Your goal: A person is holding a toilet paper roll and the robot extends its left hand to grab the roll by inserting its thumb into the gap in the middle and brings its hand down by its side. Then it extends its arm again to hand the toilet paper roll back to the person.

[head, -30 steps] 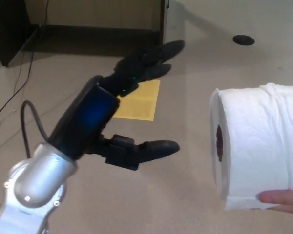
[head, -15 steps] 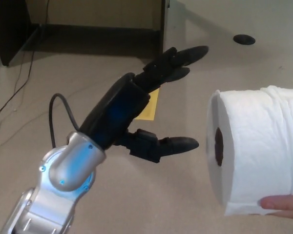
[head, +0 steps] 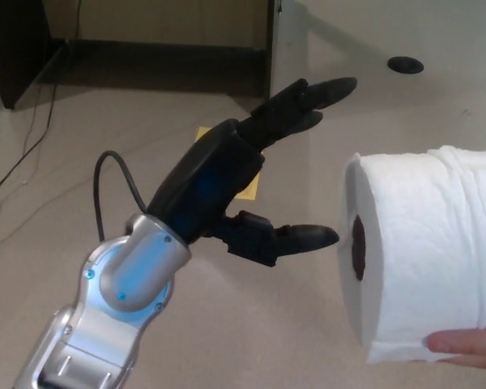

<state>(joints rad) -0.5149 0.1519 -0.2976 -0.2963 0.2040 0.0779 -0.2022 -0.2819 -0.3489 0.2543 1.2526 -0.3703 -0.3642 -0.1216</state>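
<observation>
Toilet paper roll point(head: 425, 255) at your 3 o'clock, core hole facing left, held from below by person's hand point(head: 466, 347). Left robot hand point(head: 263, 182) at centre, spread and empty; thumb point(head: 304, 237) tip just beside core hole, fingers point(head: 308, 101) toward 1 o'clock. Yellow sheet point(head: 247, 182) on floor point(head: 227, 324) behind.

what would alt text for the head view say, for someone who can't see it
The robot's open left hand reaches toward a white toilet paper roll, its thumb tip just short of the roll's dark centre hole. A person's fingers support the roll from below at the right edge, above a beige floor with a yellow paper.
</observation>
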